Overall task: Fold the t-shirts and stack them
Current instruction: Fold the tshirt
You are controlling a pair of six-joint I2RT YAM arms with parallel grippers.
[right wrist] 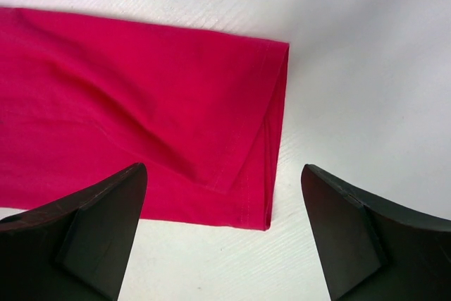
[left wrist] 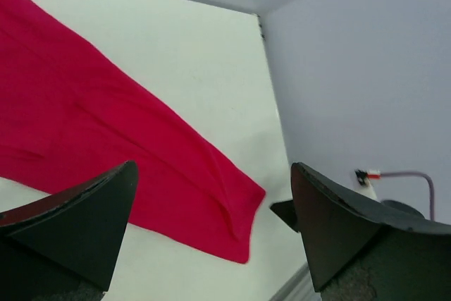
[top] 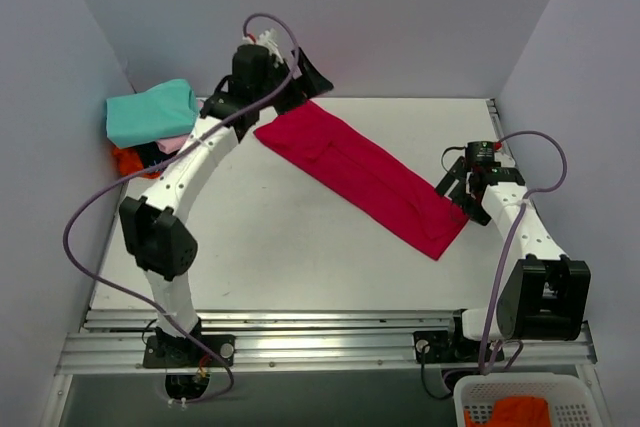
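Crimson t-shirt [top: 365, 179], soft and limp, likely suits corner pinches at its far-left and near-right ends; left gripper [top: 303, 85] and right gripper [top: 455, 195] gape wide, empty.

I'm in a lab cell. Pale walls [top: 380, 17] box my white table [top: 300, 247] and its aluminium rail [top: 330, 342].

The crimson shirt [top: 365, 179] is plain, on a white table [top: 280, 257]. Left of it lie a teal shirt [top: 150, 112], a pink shirt [top: 178, 143] and an orange shirt [top: 128, 160]. The arms [top: 195, 172] are white with black joints, the cables [top: 80, 217] purple, the walls [top: 400, 17] pale lilac.
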